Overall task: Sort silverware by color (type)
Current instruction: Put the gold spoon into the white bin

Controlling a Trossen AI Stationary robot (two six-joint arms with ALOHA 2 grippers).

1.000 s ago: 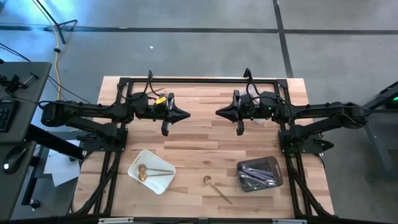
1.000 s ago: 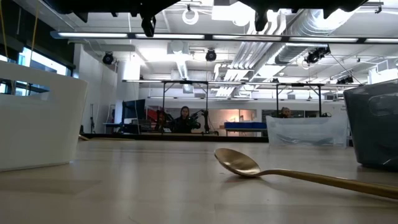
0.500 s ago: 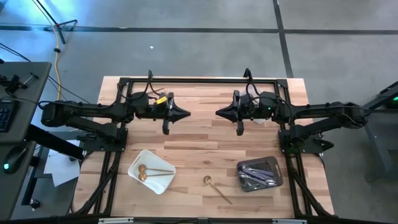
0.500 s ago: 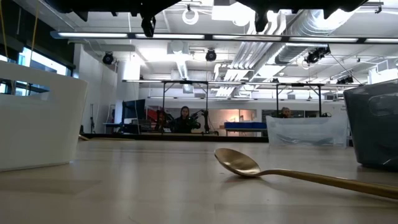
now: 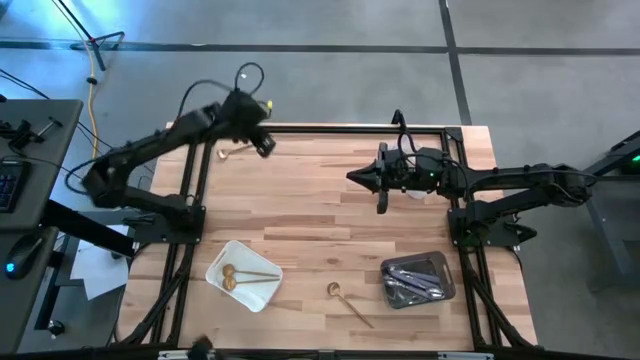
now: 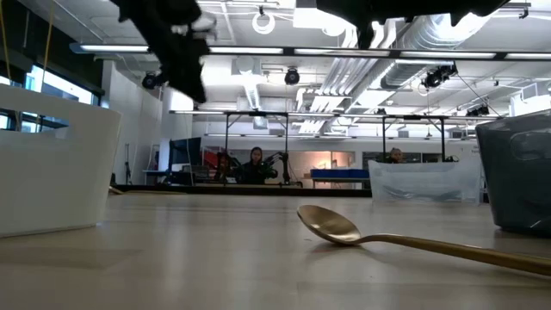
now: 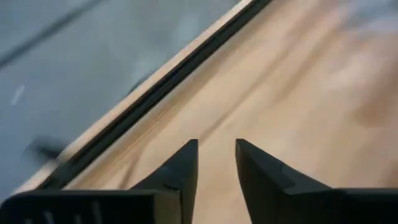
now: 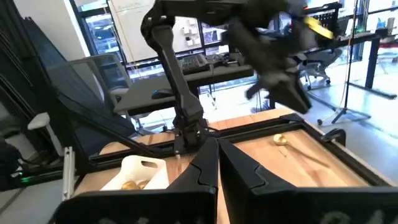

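**Two gold spoons still loose, left claw near the far one**

The left gripper (image 7: 216, 163) stood narrowly parted with nothing between its fingers (image 7: 180, 171). In the high view it hung over the table's far left corner (image 5: 266, 148), angled down at the wood. Just beside it lay a gold spoon (image 5: 232, 152), close to the black frame rail; its long axis ran roughly along the far edge, with the bowl apparently at the end away from the gripper, though that was too small to be sure. The right wrist view showed this spoon (image 8: 281, 140) flat on the wood.

The right gripper (image 5: 352, 178) waited over the far middle of the table, pinched closed and empty.

Sorting looked well along. The white tray (image 5: 262, 292), near the left front, held two gold spoons (image 5: 230, 277). The dark tray (image 5: 386, 270), near the right front, held a cluster of dark utensils (image 5: 412, 283); whether any were shiny silver could not be told.

Two pieces were left, judging by colour, both owed to the white tray: the far spoon and a second gold spoon (image 5: 350, 305) between the trays. That one lay diagonally, bowl towards the far left, handle towards the front right. In the low view (image 6: 331, 226) it lay bowl up.
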